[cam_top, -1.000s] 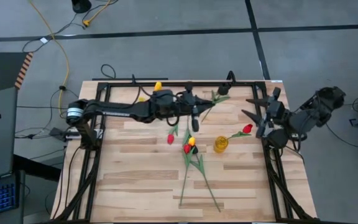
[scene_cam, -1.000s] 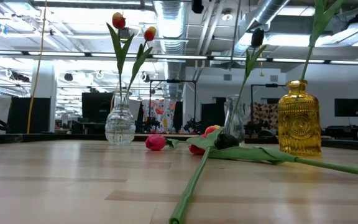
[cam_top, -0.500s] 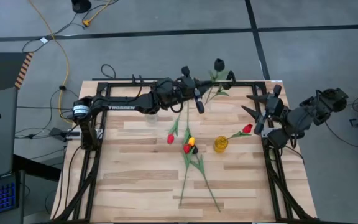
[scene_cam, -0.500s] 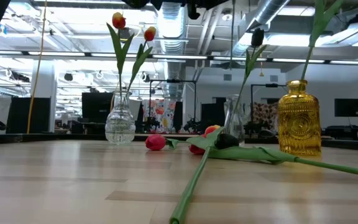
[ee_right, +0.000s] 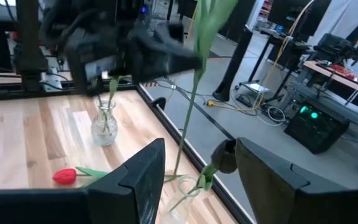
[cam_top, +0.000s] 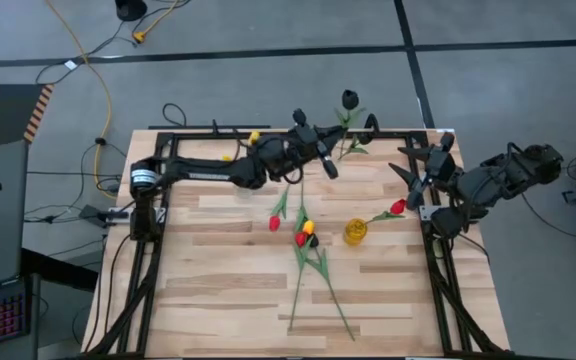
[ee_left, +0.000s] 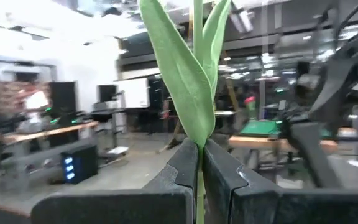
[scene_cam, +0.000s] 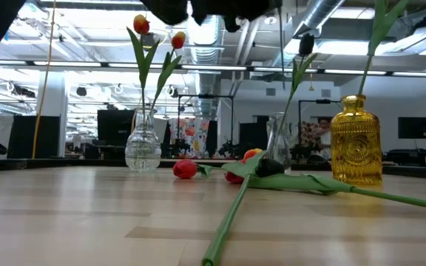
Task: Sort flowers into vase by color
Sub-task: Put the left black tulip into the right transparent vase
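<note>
My left gripper [cam_top: 325, 165] is over the table's far edge, shut on a tulip with a near-black head [cam_top: 349, 100]. Its leaves [ee_left: 185, 74] rise above my fingers. The thin stem [scene_cam: 281, 74] hangs toward a clear vase [scene_cam: 276, 144] that holds another near-black tulip [scene_cam: 307, 44]. Whether the stem's end is inside the vase, I cannot tell. A second clear vase [scene_cam: 143, 148] holds yellow-red tulips [scene_cam: 177, 38]. An amber vase [cam_top: 355, 232] holds a red tulip [cam_top: 398, 207]. Several tulips [cam_top: 303, 238] lie flat mid-table. My right gripper [cam_top: 420, 172] waits open at the right edge. My left gripper pinches the tulip's green stem [ee_left: 200, 171] between its two fingers, just below the leaves. The stem runs across the fingers. The tulip is upright and lifted clear of the table, head up, with the lower stem hanging below the fingers.
The loose tulips' stems [cam_top: 313, 290] fan out toward the near edge. A black metal frame [cam_top: 158, 260] runs along the table's edges. Bare wood [cam_top: 218, 280] lies left and right of the pile. A person [scene_cam: 320, 137] stands far behind the table.
My left gripper has swung from beyond the pile toward the table's far edge, carrying the near-black tulip with it. The tulip's head now shows beyond the far edge. The arm has come lower into the low view. The flowers lying on the table have not moved.
</note>
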Controlling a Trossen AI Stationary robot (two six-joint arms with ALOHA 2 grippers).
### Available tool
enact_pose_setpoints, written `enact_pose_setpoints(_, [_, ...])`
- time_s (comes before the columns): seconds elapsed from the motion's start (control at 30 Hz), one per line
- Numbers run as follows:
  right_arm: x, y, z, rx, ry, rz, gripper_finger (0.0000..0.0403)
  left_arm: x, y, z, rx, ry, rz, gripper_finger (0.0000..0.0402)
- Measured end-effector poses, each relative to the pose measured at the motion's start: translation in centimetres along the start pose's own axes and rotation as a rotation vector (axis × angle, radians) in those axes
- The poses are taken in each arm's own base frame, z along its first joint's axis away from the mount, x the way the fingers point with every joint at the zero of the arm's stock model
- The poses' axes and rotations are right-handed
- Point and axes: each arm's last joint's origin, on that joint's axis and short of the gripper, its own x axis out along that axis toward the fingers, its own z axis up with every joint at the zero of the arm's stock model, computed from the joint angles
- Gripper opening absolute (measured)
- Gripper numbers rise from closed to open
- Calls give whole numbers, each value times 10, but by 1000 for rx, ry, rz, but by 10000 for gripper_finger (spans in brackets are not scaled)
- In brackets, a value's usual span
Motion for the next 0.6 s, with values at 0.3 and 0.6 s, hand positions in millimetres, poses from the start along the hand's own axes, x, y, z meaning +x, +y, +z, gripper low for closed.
enact_pose_setpoints(0.3, [2,2,-2,-32,22,-3,222,2,-8,-25,44,37,136,0])
enact_pose_setpoints(0.6, [5,9,-2,-52,35,10,222,4,0,-28,72,62,167,0])
